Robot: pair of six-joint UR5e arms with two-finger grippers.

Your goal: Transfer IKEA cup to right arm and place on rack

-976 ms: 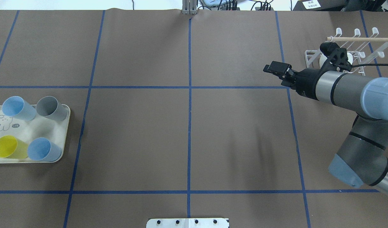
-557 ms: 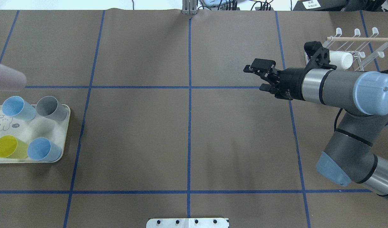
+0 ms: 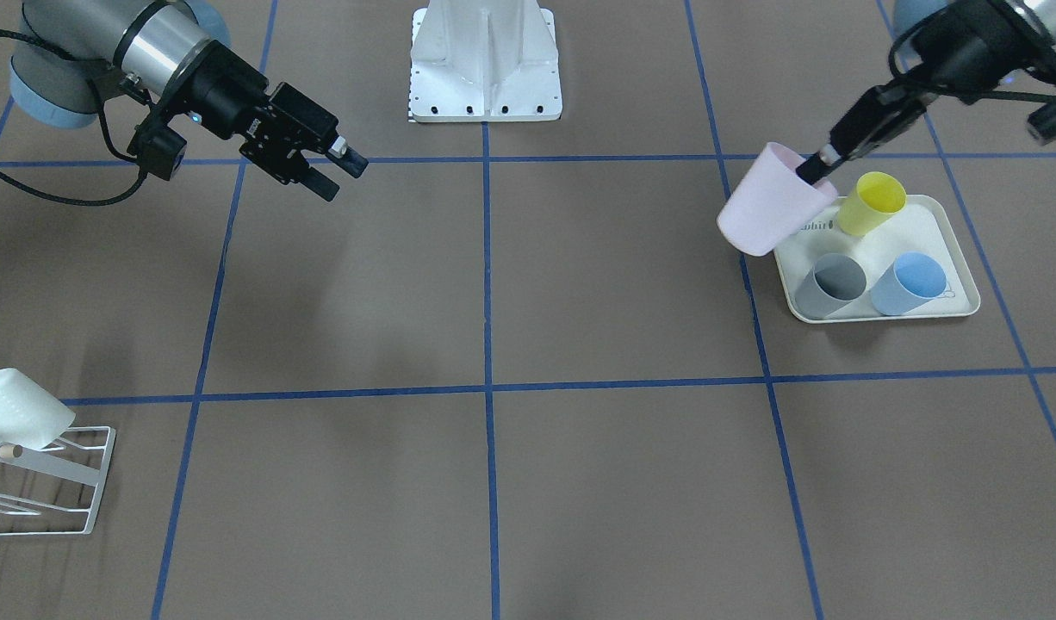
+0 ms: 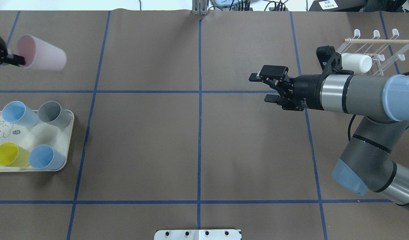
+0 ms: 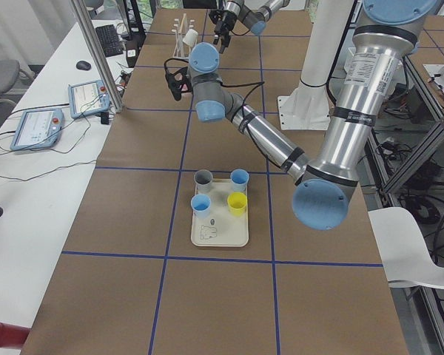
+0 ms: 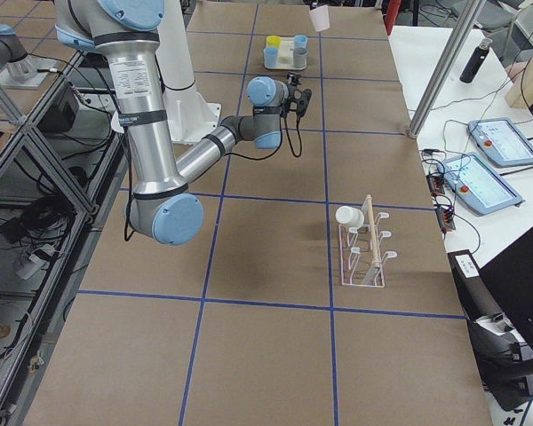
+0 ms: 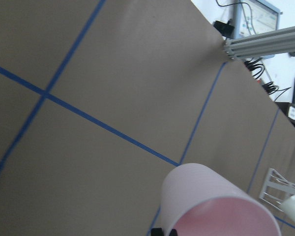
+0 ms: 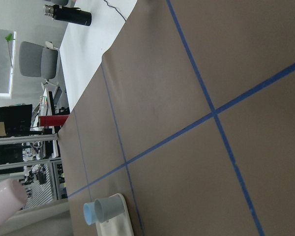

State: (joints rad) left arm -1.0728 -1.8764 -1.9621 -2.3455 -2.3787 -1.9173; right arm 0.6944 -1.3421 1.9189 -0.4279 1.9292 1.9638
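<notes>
The IKEA cup (image 4: pixel 41 53) is pale pink and hangs tilted in the air at the far left, above the table. My left gripper (image 4: pixel 19 60) is shut on its rim; from across the table the left gripper (image 3: pixel 812 168) pinches the IKEA cup (image 3: pixel 773 211) beside the tray. The left wrist view shows the cup's mouth (image 7: pixel 216 206) close up. My right gripper (image 4: pixel 259 87) stands open and empty right of centre, pointing left toward the cup, far from it. The white wire rack (image 4: pixel 374 50) stands at the far right behind the right arm.
A white cup (image 4: pixel 356 62) lies on the rack. The cream tray (image 4: pixel 69 140) at the left holds two blue cups, a grey cup (image 4: pixel 54 114) and a yellow cup (image 4: pixel 9 155). The robot's white base plate (image 3: pixel 485 86) sits at the near table edge.
The pink cup has come into view at the left and moved rightward and farther back. The right arm swung left, away from the rack, its gripper staying open.
</notes>
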